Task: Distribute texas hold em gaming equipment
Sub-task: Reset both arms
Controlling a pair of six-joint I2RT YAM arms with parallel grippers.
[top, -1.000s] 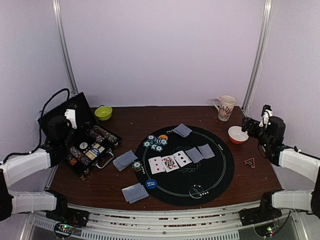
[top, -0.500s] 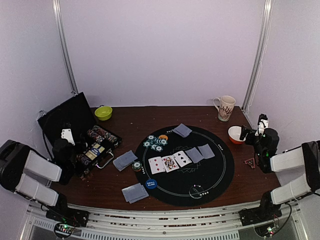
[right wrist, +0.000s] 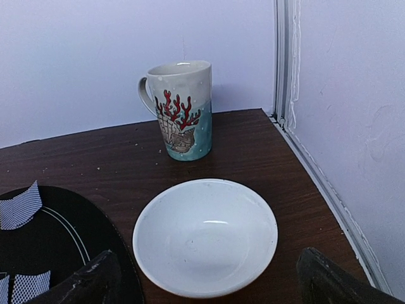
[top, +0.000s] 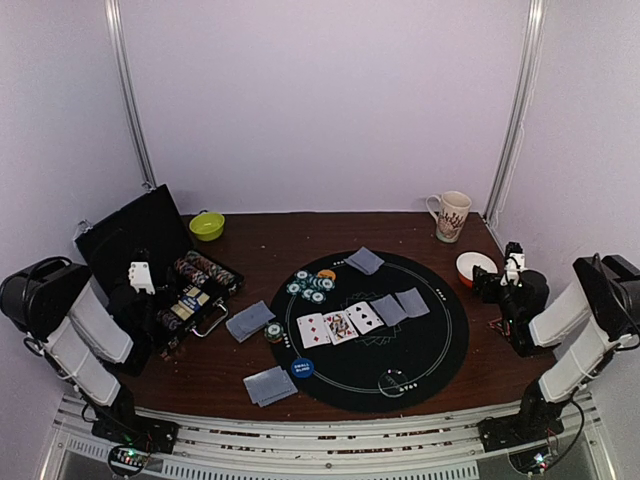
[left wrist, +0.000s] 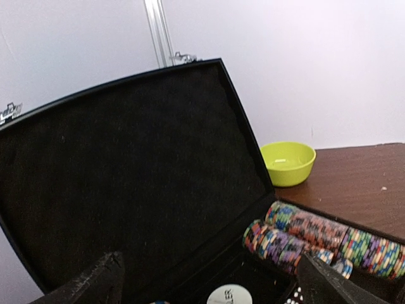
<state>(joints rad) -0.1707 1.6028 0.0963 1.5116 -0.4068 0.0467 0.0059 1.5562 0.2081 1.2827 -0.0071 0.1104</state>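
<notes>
- Looks nearly done imo: 3 face-up cards (top: 340, 325) and 2 face-down cards (top: 400, 304) sit lined up mid black mat (top: 440, 350), with the chip pile (top: 310, 286) just behind.
- 3 hole-card pairs (top: 249, 320) sit at the mat's far and left edges. The blue button (top: 302, 367), orange button (top: 327, 273) and clear button (top: 393, 381) are out.
- The left gripper (top: 138, 275) and right gripper (top: 487, 283) both gape wide and empty, one over the chip case (top: 135, 230), one by the white bowl (top: 476, 268).
- Left, I'd guess: chips per seat.
</notes>
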